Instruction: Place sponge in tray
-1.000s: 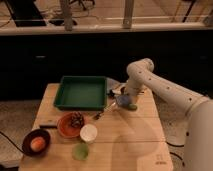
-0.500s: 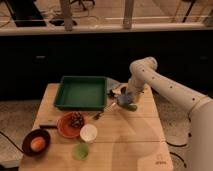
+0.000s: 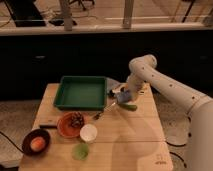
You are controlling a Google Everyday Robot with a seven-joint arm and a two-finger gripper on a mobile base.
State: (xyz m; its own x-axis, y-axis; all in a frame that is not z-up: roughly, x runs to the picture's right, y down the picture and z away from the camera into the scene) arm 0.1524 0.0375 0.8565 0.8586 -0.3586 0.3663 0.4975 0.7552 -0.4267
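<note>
while arm reaches over table [image 3: 140,131] from right, gripper [image 3: 121,95] sits just right of tray [image 3: 82,92] rim — jaws closed on sponge [image 3: 124,93], held clear of surface for transfer. tray interior bare, ready for drop.

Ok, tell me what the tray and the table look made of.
Tray: probably plastic, uniform green with a molded raised rim. Table: looks like wood, pale with plank seams. The gripper, shut on the sponge, sits just right of the tray.
</note>
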